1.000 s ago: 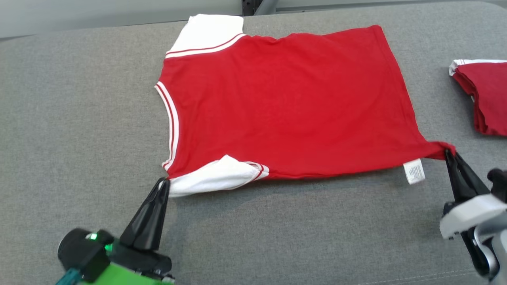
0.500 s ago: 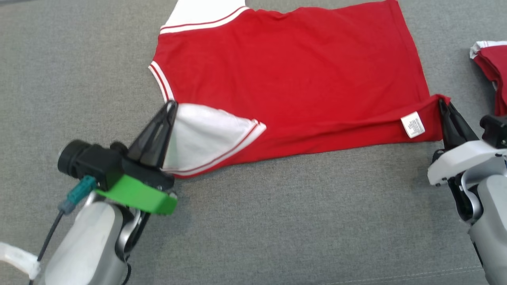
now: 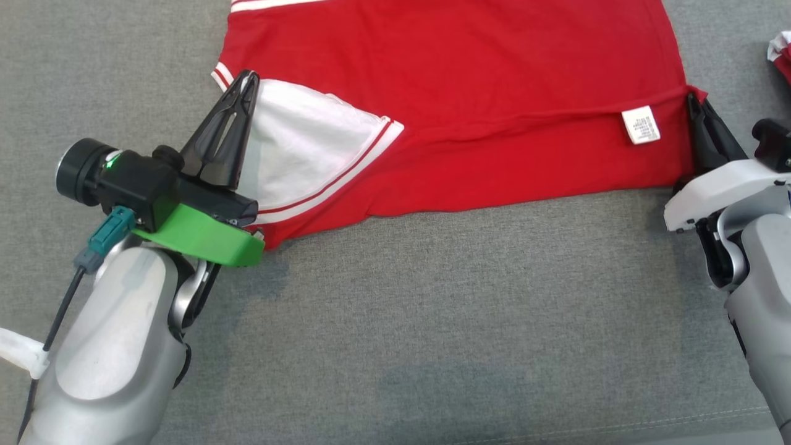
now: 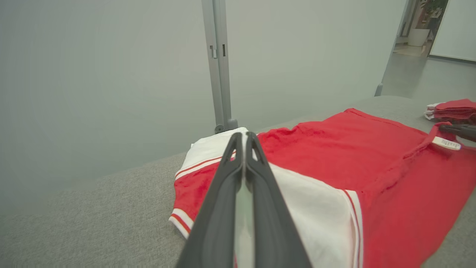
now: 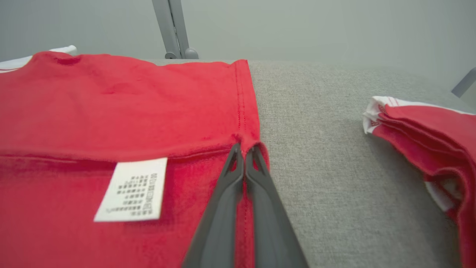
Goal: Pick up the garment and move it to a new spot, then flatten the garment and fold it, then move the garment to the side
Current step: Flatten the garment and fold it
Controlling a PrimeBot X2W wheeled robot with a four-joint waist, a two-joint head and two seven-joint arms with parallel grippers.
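Step in hand: folding. Left gripper (image 3: 246,79), upper left, jaws clamped on the white sleeve (image 3: 303,142); right gripper (image 3: 691,101), right edge, jaws clamped on the hem corner (image 3: 678,102). Garment (image 3: 494,55) spans the upper frame on the desk (image 3: 432,309). Next move likely requires opening both grippers to release the garment.

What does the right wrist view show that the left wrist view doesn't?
Right wrist view, not the left: the stitch line down the hem, the print on the care label, and, close up, the right gripper shut on the hem corner. Left wrist view, not the right: the left gripper shut on the white sleeve, the striped neckline, a doorway. Both: the red garment, the folded red stack, the grey post, the grey surface.
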